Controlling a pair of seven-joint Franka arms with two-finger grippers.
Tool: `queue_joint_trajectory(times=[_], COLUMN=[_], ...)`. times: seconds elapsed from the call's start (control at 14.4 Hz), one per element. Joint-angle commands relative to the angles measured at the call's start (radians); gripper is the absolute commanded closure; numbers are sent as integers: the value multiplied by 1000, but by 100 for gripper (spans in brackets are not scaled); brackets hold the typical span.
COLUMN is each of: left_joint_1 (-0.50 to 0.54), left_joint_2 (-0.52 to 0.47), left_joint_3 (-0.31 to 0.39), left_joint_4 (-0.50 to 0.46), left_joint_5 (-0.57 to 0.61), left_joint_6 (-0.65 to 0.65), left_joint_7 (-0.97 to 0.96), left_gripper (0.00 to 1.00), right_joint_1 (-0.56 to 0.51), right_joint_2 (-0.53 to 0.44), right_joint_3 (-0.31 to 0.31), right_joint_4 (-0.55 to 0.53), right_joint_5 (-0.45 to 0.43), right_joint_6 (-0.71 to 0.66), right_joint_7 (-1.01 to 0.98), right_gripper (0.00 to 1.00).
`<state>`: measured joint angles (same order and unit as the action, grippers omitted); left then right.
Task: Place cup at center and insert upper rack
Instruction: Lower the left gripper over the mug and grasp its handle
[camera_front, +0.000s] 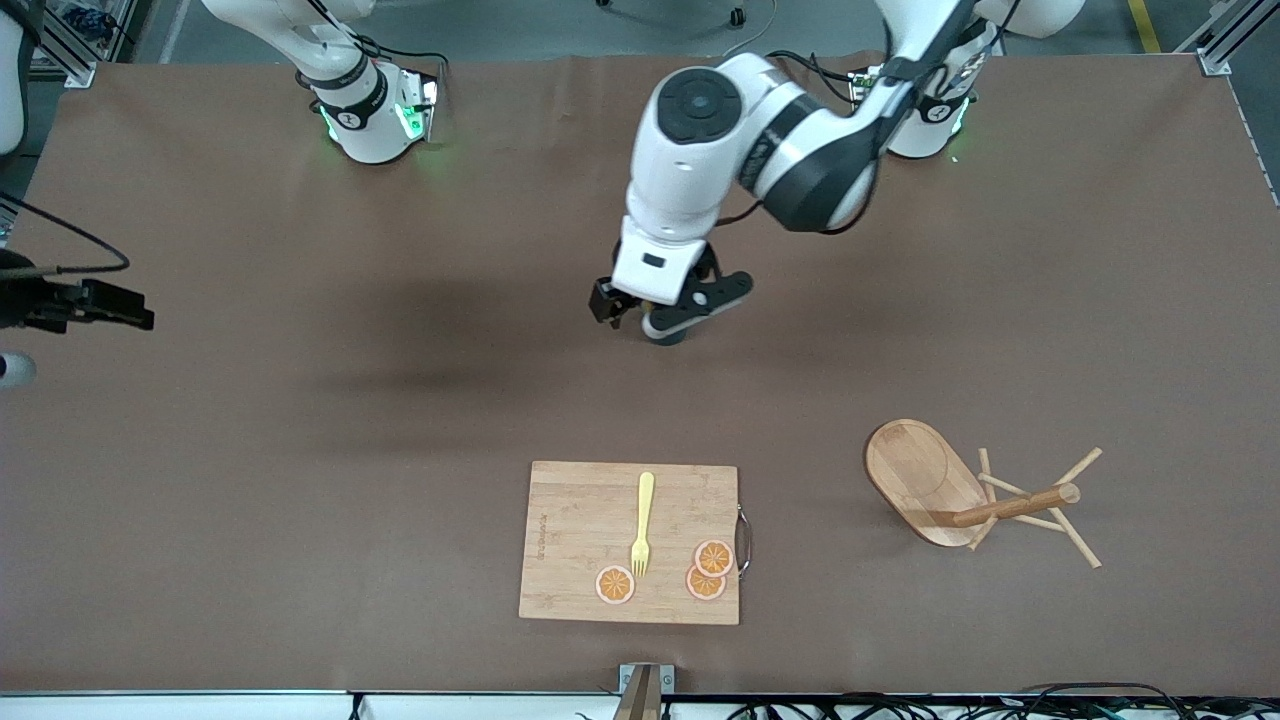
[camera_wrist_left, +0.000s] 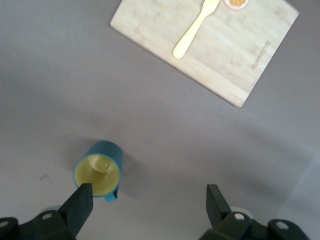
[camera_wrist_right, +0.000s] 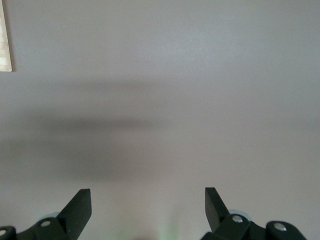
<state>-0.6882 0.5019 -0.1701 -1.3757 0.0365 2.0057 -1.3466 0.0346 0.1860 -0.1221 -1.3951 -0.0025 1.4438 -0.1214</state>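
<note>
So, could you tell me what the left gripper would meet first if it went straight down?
Probably the cup. The open left gripper points downward, with the cup beside one finger, not squarely between them.

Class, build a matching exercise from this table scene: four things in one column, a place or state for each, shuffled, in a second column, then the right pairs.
Things
1. cup
2. upper rack
3. fork
4. left tool

Places or states
A. lying on the cutting board beside the orange slices
B. open, hanging over the middle of the table
C. tipped on its side toward the left arm's end of the table
D. upright on the table, yellow inside showing

Pairs: 1-D, 2-C, 3-A, 4-B
</note>
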Motion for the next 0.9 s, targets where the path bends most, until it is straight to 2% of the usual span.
queue_joint_trajectory(times=[0.0, 0.28, 0.55, 0.83], left_joint_1=[-72, -161, -339, -444], left_joint_2=[62, 125, 220, 268], left_joint_3=[14, 40, 187, 267], left_joint_4=[44, 58, 104, 104], left_joint_5=[74, 89, 118, 147], left_joint_6=[5, 67, 68, 68], left_joint_7=[-149, -229, -313, -370], left_gripper=[0, 0, 0, 0], right_joint_1=[2, 2, 4, 5], right_joint_2=[-184, -230, -241, -257], right_joint_3=[10, 10, 12, 42], right_joint_4=[-212, -211, -203, -206], right_joint_5=[-17, -17, -11, -11], right_joint_6=[47, 9, 9, -3], right_joint_7=[9, 14, 14, 46], right_gripper=[0, 0, 0, 0])
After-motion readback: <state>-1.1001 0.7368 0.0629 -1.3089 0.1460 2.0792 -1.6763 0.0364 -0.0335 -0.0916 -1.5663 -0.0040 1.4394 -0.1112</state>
